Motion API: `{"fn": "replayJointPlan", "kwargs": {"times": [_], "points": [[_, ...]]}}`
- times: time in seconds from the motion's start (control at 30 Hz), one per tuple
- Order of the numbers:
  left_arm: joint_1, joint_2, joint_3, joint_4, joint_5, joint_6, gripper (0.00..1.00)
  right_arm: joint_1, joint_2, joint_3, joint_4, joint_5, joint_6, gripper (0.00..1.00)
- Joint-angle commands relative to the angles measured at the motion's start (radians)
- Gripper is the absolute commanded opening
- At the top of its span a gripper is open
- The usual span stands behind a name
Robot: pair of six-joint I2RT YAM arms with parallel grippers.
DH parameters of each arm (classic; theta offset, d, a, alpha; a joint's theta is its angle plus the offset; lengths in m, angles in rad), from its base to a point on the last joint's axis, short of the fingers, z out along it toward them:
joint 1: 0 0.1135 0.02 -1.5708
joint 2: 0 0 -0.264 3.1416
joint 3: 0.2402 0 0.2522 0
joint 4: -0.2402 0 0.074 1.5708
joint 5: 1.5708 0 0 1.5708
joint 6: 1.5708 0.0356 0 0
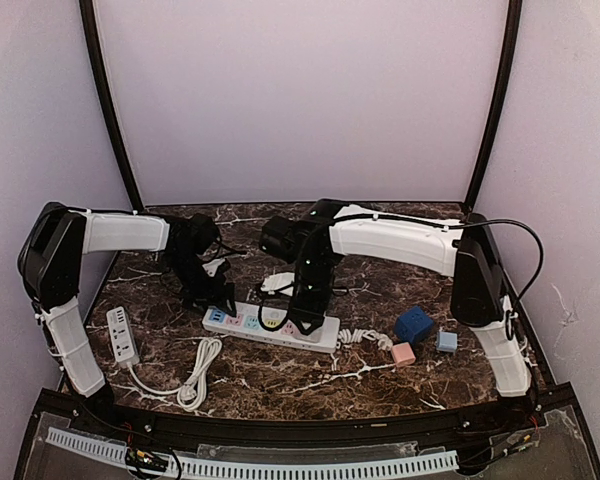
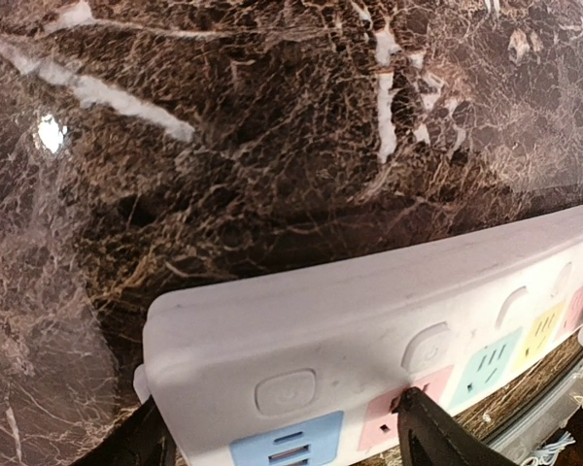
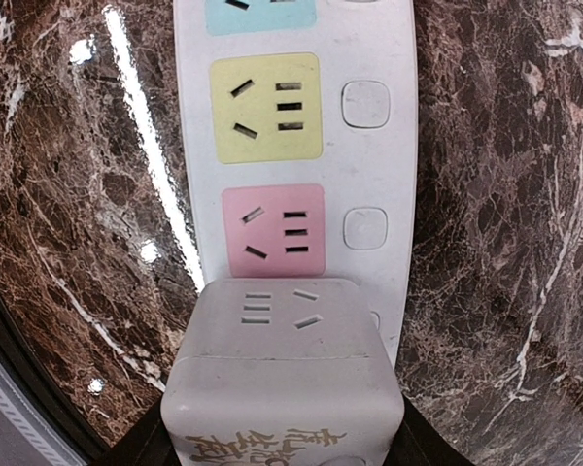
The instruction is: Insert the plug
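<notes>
R arm: right gripper (image 3: 284, 429) is closed onto the plug (image 3: 284, 340), a white cube-shaped adapter w/ socket slots on its upper face and gold lettering on the side toward the cam. One dark finger shows on each side of it, jaws about half spread.

Plug sits over the power strip (image 1: 270, 327), directly next to the pink socket (image 3: 273, 230), toward the strip's right end. I can't tell whether its pins are seated or it is only resting on top. Yellow socket (image 3: 267, 107) is next along.

L arm: left gripper (image 2: 277, 413) is at the strip's left end, jaws wide apart and holding nothing that I can see. One finger is off the end corner, the other is over the face near the first pink socket. Can't tell if either is pressing on the strip.

Strip lies across mid table (image 1: 380, 290), long axis running left-right.

Near left: second small strip (image 1: 122, 333) w/ its white cord (image 1: 198, 372) looped beside it.

Right of the main strip: blue block (image 1: 414, 324), pink block (image 1: 403, 353), pale blue block (image 1: 447, 340), all close together
</notes>
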Motion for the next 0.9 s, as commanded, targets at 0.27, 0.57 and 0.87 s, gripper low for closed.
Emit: {"fn": "replayJointPlan", "kwargs": {"times": [0.27, 0.57, 0.87], "points": [[-0.030, 0.056, -0.012, -0.012, 0.102, 0.023, 0.75, 0.021, 0.177, -0.048, 0.275, -0.058, 0.055, 0.00], [-0.030, 0.055, 0.001, -0.013, 0.105, -0.004, 0.75, 0.030, 0.105, -0.242, 0.436, -0.067, 0.070, 0.00], [-0.030, 0.059, 0.020, -0.025, 0.096, -0.029, 0.74, 0.036, 0.061, -0.368, 0.483, -0.069, 0.056, 0.00]]}}
